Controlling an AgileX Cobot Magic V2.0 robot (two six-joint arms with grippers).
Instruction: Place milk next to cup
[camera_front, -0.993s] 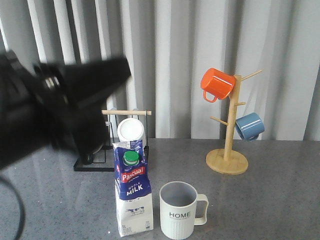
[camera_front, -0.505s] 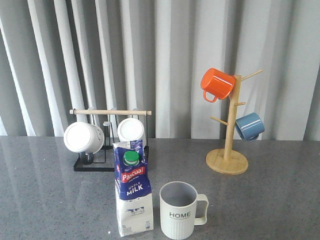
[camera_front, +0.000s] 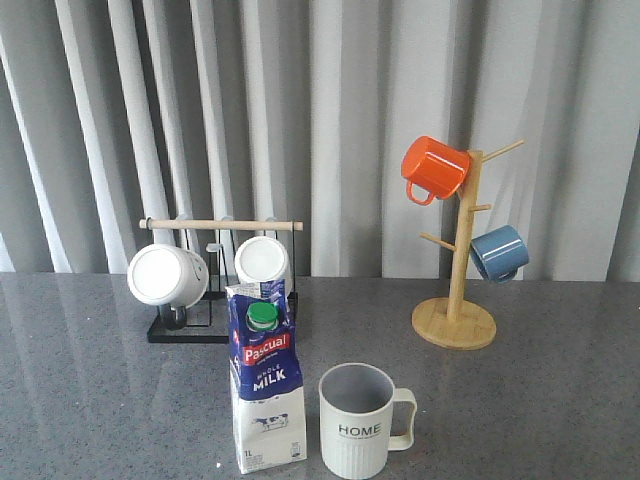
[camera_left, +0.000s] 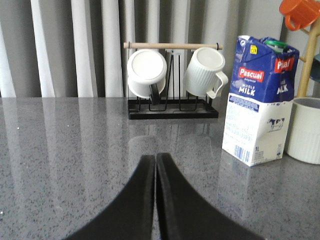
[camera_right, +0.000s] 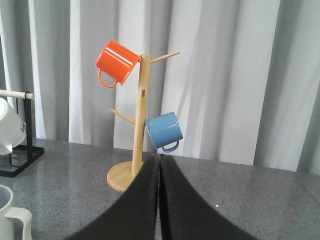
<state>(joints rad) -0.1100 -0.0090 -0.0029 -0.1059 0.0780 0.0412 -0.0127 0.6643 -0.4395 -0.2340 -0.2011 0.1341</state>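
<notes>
The milk (camera_front: 265, 385), a white and blue carton with a red "Pascual" band and a green cap, stands upright on the grey table, just left of the cup (camera_front: 358, 420). The cup is cream-white and smooth, lettered "HOME", with its handle to the right. A small gap separates them. In the left wrist view the milk (camera_left: 259, 100) and the cup's edge (camera_left: 305, 130) show off to one side. My left gripper (camera_left: 155, 159) is shut and empty, low over bare table, apart from the milk. My right gripper (camera_right: 158, 157) is shut and empty. Neither gripper shows in the front view.
A black rack with a wooden bar (camera_front: 215, 290) holds two white mugs behind the milk. A wooden mug tree (camera_front: 458, 290) at the back right carries an orange mug (camera_front: 434, 168) and a blue mug (camera_front: 498, 252). Grey curtains hang behind the table.
Earlier my left arm filled the left of the front view; it has drawn back out of that view. The milk and cup have not moved.
</notes>
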